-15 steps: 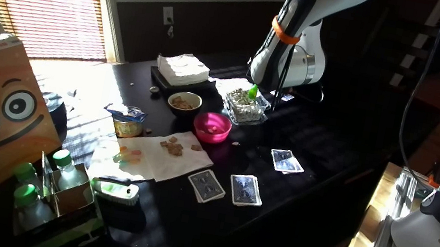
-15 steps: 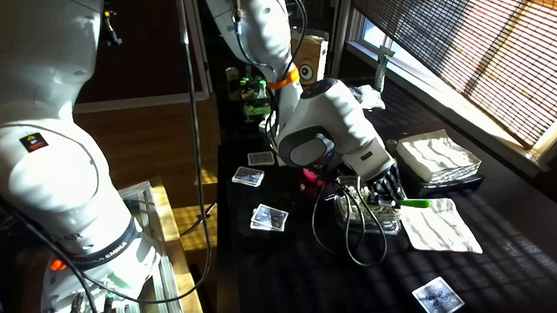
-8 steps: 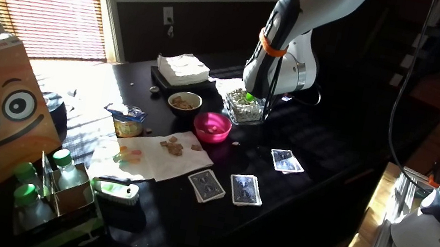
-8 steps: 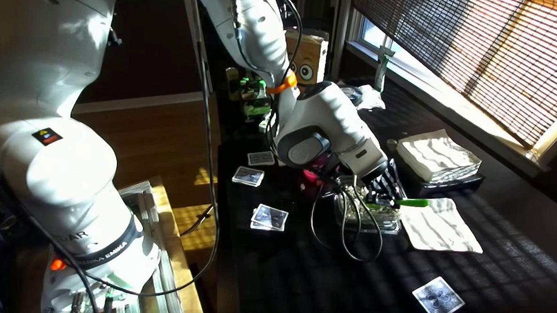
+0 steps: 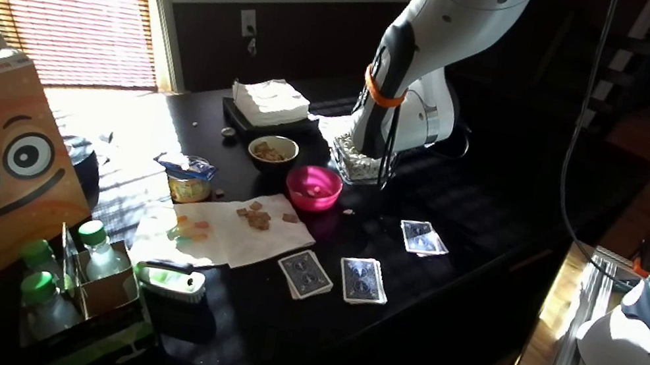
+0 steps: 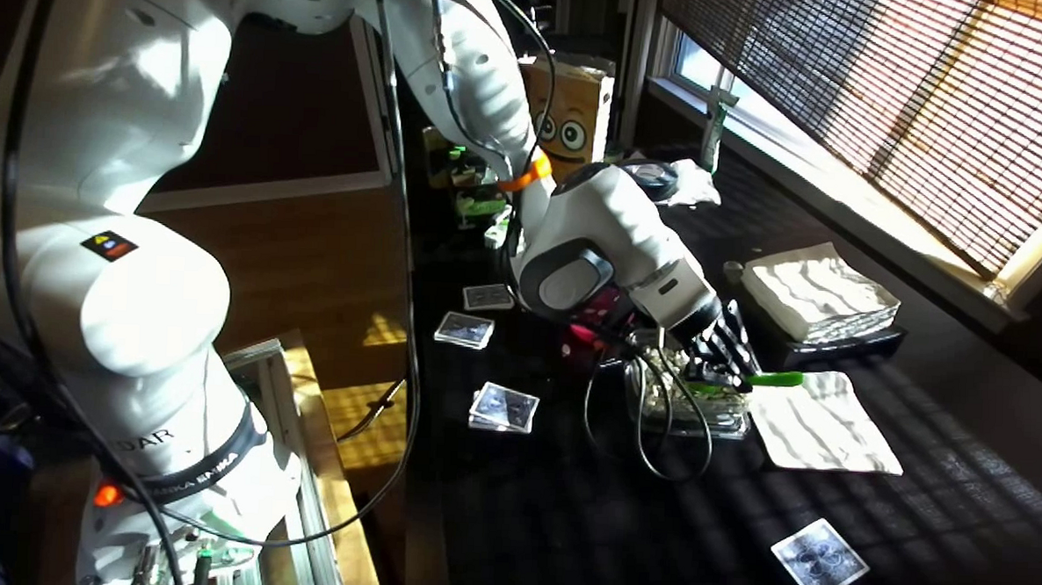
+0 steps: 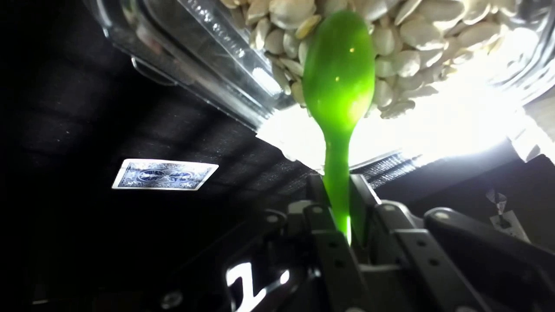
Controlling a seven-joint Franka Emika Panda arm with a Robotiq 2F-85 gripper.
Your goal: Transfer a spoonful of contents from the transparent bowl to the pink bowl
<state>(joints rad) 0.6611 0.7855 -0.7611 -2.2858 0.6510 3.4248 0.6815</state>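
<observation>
pink bowl [image 5: 311, 204] in both exterior views only

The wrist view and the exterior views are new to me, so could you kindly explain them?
This is a robot arm ending in a gripper. The exterior views are taken from outside the robot; the wrist view from its wrist, looking along the gripper. The gripper is closed on a spoon, whose head shows against seeds in a clear container; whether it touches them I cannot tell. On the table also are a pink bowl, a dark bowl of brown pieces, cards and napkins.
</observation>
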